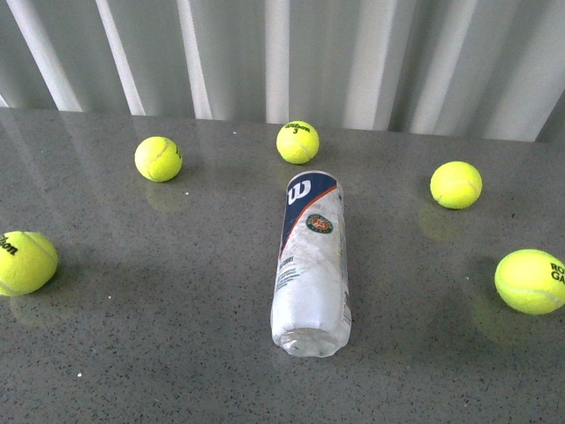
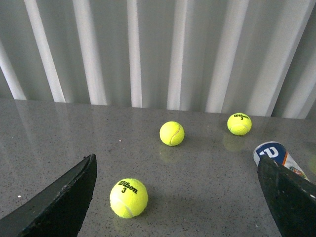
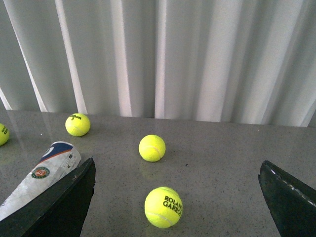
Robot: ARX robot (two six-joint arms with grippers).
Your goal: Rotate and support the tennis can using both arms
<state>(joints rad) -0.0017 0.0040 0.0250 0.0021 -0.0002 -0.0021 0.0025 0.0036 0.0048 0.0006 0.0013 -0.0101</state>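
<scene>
The tennis can [image 1: 311,265] lies on its side in the middle of the grey table, clear end toward me, blue Wilson end pointing away. Neither arm shows in the front view. In the left wrist view my left gripper [image 2: 177,197] is open and empty, and the can's blue end [image 2: 274,154] peeks out beside one finger [image 2: 291,197]. In the right wrist view my right gripper [image 3: 177,197] is open and empty, and the can [image 3: 44,175] lies just beyond one finger [image 3: 59,207]. Both grippers are apart from the can.
Several yellow tennis balls lie around the can: far left [image 1: 158,158], behind the can [image 1: 297,141], far right [image 1: 455,185], near left [image 1: 25,262] and near right [image 1: 531,281]. A ball [image 2: 128,198] lies between the left fingers, another [image 3: 163,207] between the right fingers. A white curtain hangs behind the table.
</scene>
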